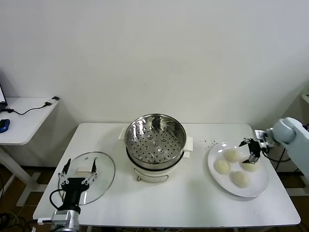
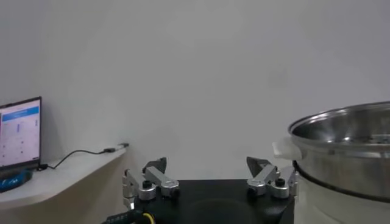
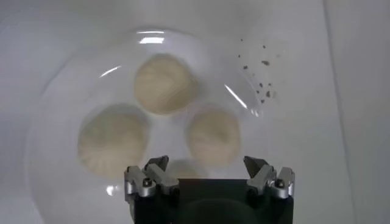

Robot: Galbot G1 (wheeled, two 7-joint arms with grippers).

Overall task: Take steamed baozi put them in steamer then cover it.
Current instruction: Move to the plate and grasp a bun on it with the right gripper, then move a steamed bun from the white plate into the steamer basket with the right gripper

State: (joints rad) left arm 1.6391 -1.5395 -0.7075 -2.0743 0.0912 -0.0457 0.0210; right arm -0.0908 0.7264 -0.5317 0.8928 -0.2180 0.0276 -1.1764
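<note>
Four off-white baozi lie on a white plate (image 1: 261,186) at the right: one at the back (image 1: 231,155), one on the left (image 1: 222,166), one in front (image 1: 240,179), one on the right (image 1: 249,166). My right gripper (image 1: 252,154) hangs open just above the right one, holding nothing. The right wrist view shows three baozi (image 3: 164,82) ahead of the open right gripper (image 3: 206,164) and a fourth partly hidden between the jaws. The steel steamer (image 1: 155,137) stands empty mid-table. The glass cover (image 1: 96,176) lies flat at the left, with my open left gripper (image 1: 77,169) over it.
Dark crumbs (image 1: 210,142) lie on the table between steamer and plate. A side desk (image 1: 21,118) with a cable and mouse stands at the far left. The left wrist view shows the steamer's rim (image 2: 347,131) close by and a laptop (image 2: 19,139) on the desk.
</note>
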